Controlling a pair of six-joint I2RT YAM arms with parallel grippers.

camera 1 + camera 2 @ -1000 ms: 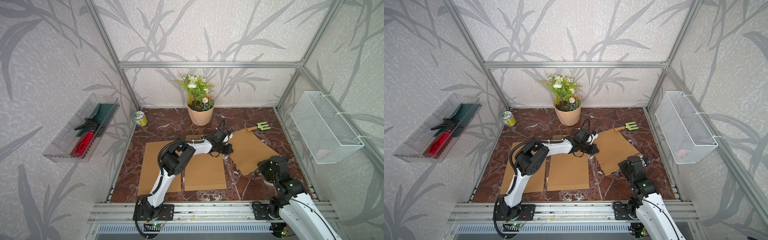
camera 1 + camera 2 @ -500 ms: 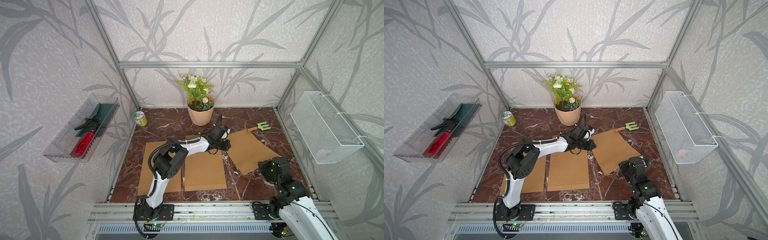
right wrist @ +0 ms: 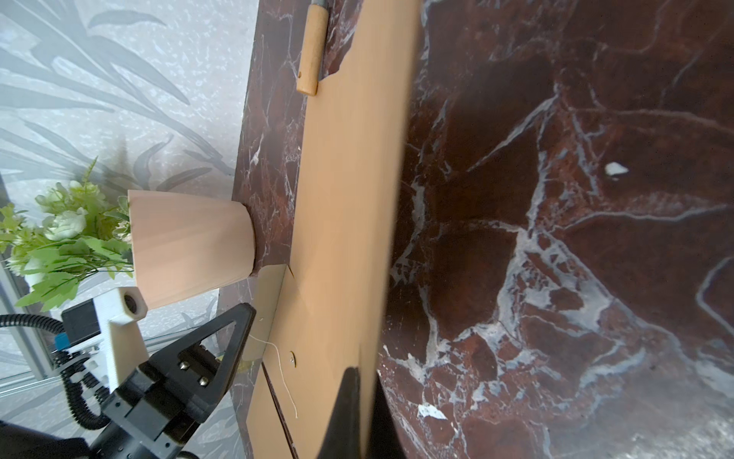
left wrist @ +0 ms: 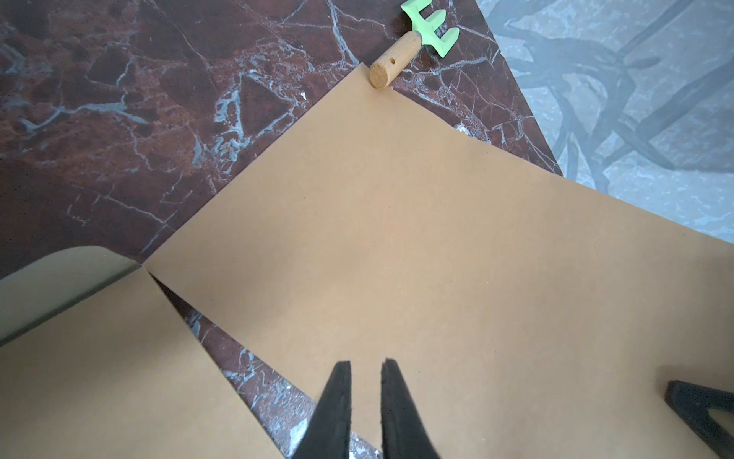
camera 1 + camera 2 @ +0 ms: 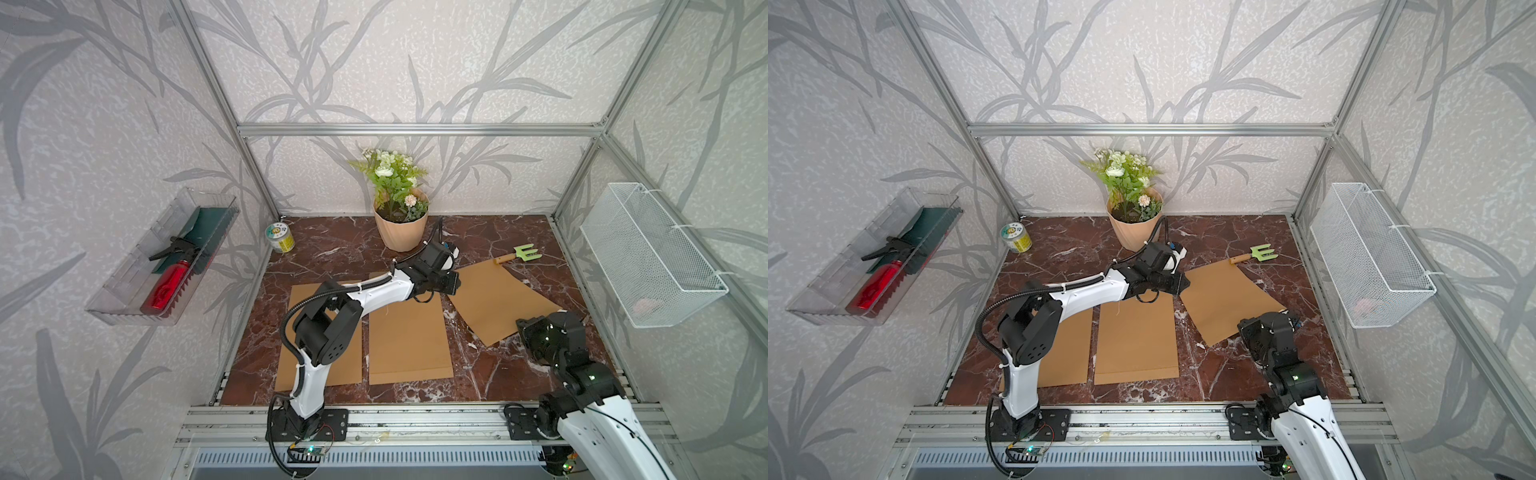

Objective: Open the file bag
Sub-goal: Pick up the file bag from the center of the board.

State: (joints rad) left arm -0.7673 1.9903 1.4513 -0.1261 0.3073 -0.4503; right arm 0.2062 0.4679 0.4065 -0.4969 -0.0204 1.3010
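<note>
dark red marble table (image 5: 332,249) carried it all. three brown file bags lay across the front: left file bag (image 5: 347,374), middle file bag (image 5: 409,340) just beside it, right file bag (image 5: 498,303) turned askew. a small green rake (image 5: 521,254) touched that one's far corner. flower pot (image 5: 401,232) stood at the back, tin (image 5: 279,237) in the back left corner.

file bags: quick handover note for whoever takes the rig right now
Left gripper: jaws slightly apart, nothing between them, over the angled file bag at its end nearest the middle one.
Right gripper: shut on the same bag's near edge.
Middle file bag and left file bag lie flat.
Done: a pale flap stands up at the middle bag's far end.
Left: the angled bag shows no opening yet; it is probably next.
</note>
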